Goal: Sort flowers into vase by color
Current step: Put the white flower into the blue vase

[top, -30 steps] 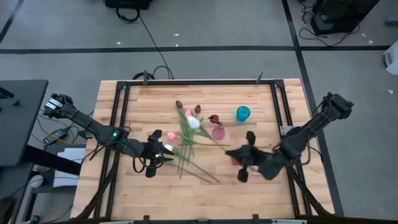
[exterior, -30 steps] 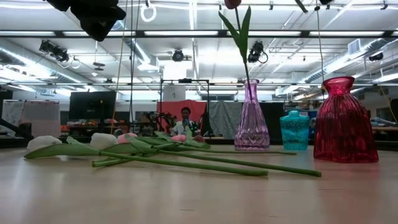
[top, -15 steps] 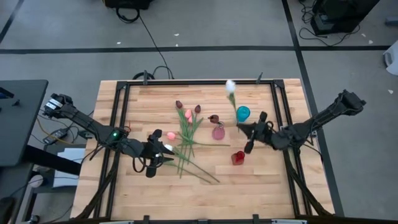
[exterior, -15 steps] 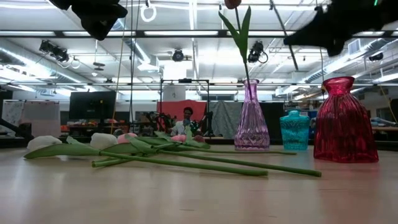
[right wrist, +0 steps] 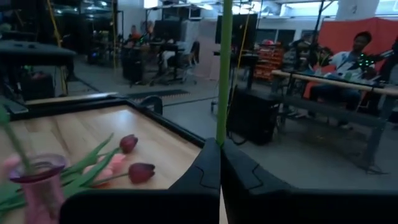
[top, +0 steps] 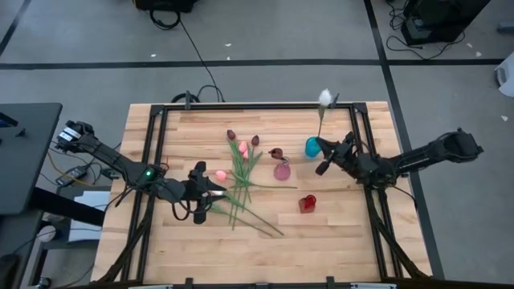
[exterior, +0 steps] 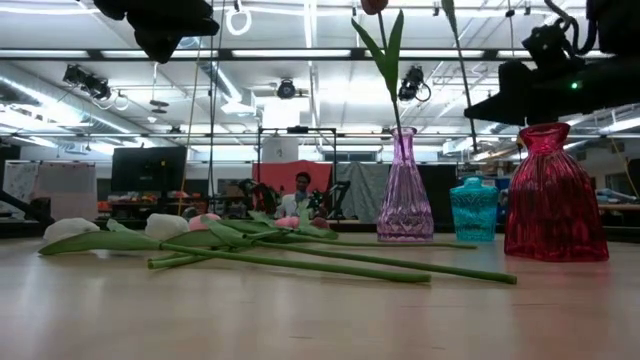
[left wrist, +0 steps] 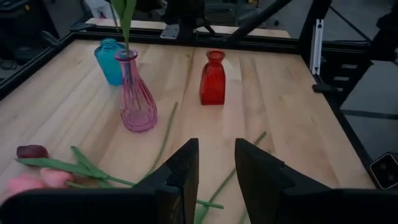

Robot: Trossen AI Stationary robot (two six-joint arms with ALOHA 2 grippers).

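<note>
My right gripper [top: 321,156] hangs beside the small blue vase [top: 312,147], shut on a white tulip whose head [top: 324,97] points toward the far edge. Its stem [exterior: 456,55] shows slanting above the blue vase [exterior: 473,210] in the low view. My left gripper [top: 201,193] hovers open over the left side of the flower pile [top: 239,181], which lies flat on the table; white heads [exterior: 70,228] and pink ones are among them. A purple glass vase [top: 282,170] has one maroon tulip standing in it. A red vase [top: 307,203] stands nearer. My right gripper pinches the white tulip's thin green stem [right wrist: 222,127] between its two fingers [right wrist: 202,171], which lie across it. The tulip is lifted clear of the table and stands up out of the fingers, head uppermost. What part of the stem is below the fingers is hidden.
Loose maroon tulips [top: 231,134] and pink ones [top: 242,147] lie toward the far edge of the pile. Long stems [top: 261,225] reach out toward the near edge. A black frame rail [top: 353,128] runs along the table's right side, close to my right gripper.
My right gripper has carried the white tulip from near the red vase down and toward the far right, ending beside the blue vase. The tulip has swung from leaning toward the left over the pile to pointing toward the far edge.
</note>
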